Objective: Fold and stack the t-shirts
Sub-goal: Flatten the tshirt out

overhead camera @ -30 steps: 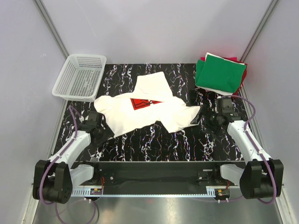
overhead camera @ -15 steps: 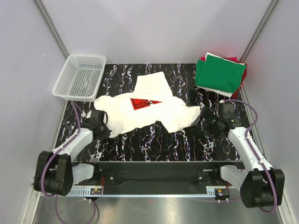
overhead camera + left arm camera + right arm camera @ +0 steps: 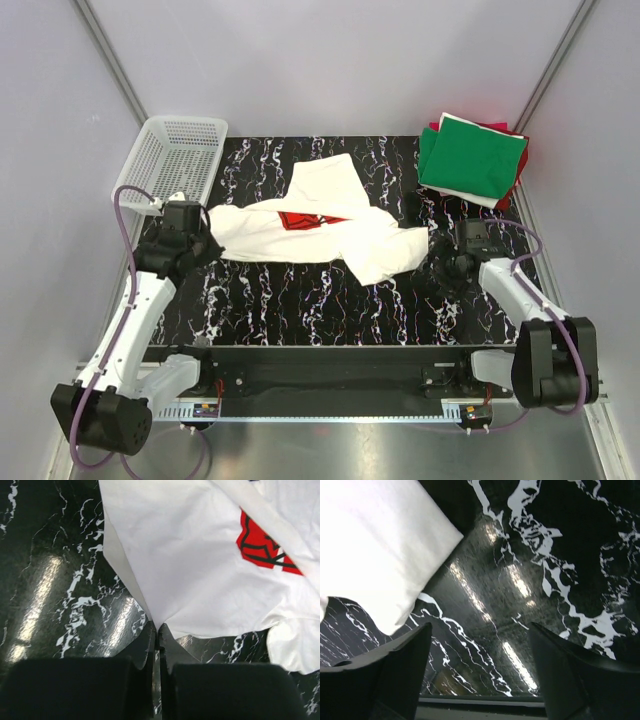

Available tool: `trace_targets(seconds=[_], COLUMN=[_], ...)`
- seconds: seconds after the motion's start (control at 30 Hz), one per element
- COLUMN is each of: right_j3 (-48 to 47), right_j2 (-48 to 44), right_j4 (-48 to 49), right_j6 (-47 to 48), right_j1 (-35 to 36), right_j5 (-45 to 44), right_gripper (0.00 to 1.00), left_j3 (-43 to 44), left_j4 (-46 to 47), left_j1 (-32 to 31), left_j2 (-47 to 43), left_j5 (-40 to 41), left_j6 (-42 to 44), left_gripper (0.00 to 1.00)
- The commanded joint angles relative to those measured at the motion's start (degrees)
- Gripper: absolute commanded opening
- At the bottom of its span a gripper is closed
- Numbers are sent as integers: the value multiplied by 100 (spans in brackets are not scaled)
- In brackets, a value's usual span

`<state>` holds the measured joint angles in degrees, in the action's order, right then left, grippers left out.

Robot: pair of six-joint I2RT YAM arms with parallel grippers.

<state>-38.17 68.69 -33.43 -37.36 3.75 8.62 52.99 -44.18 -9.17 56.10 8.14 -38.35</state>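
A cream-white t-shirt [image 3: 340, 228] with a red print [image 3: 303, 220] lies rumpled across the middle of the black marbled table [image 3: 320, 300]. My left gripper [image 3: 207, 243] is at its left edge, shut on a pinch of the white fabric [image 3: 170, 570], which runs up from the closed tips [image 3: 157, 626]. My right gripper [image 3: 437, 260] stands open just off the shirt's right sleeve [image 3: 370, 545]; nothing is between its fingers [image 3: 410, 650]. A folded green t-shirt [image 3: 470, 150] lies on a red one [image 3: 521, 165] at the far right corner.
A white mesh basket [image 3: 185, 122] sits at the far left corner, close behind my left wrist. The grey enclosure walls close in on both sides. Bare marbled table lies between the shirt and the arm bases.
My left gripper shut on the shirt's left edge and drew it up and away from the near side, lifting the lower left part off the table. My right gripper moved closer to the sleeve.
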Motion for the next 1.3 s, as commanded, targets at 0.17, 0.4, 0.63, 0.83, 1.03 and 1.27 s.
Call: trace_targets(seconds=[0.17, 0.4, 0.63, 0.83, 1.03, 1.27], right_j3=[-480, -901, -1474, -1167, -1139, -1052], right_j2=[908, 1884, 2413, 1450, -868, -1078], right_j4=[1065, 1585, 1629, 1262, 7, -402], right_j6=[185, 370, 607, 739, 643, 783], right_j1=[3, 3, 12, 3, 12, 21], right_j5=[78, 526, 851, 825, 887, 1167], right_gripper=[76, 73, 15, 0, 0, 77], left_j3=[283, -79, -158, -219, -228, -254], left_j4=[-811, -469, -345, -266, -231, -196], left_j1=[-15, 20, 47, 91, 143, 143], left_j2=[103, -54, -134, -213, -239, -292], left_j5=[47, -5, 65, 47, -32, -93], left_j6=[1092, 1277, 1295, 1303, 1321, 1330], left_gripper=[8, 8, 8, 8, 7, 7])
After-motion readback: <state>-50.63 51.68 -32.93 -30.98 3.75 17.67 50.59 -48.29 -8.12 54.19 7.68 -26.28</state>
